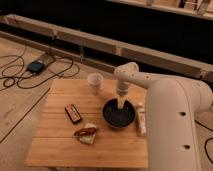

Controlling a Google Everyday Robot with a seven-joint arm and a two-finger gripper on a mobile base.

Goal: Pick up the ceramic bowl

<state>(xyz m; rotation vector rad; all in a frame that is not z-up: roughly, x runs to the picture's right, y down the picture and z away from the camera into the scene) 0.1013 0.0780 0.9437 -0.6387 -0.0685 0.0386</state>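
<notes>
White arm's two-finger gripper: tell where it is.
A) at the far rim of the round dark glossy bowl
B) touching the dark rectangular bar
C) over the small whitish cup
A: the gripper hangs at the far rim of the round dark glossy ceramic bowl, clear of the small whitish cup.

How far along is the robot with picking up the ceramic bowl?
Done: the approach, since the gripper is at the far rim of the ceramic bowl. In hand: the grasp; whether it already holds the rim cannot be told. Left: the lift, because the bowl sits flat on the wooden table.
</notes>
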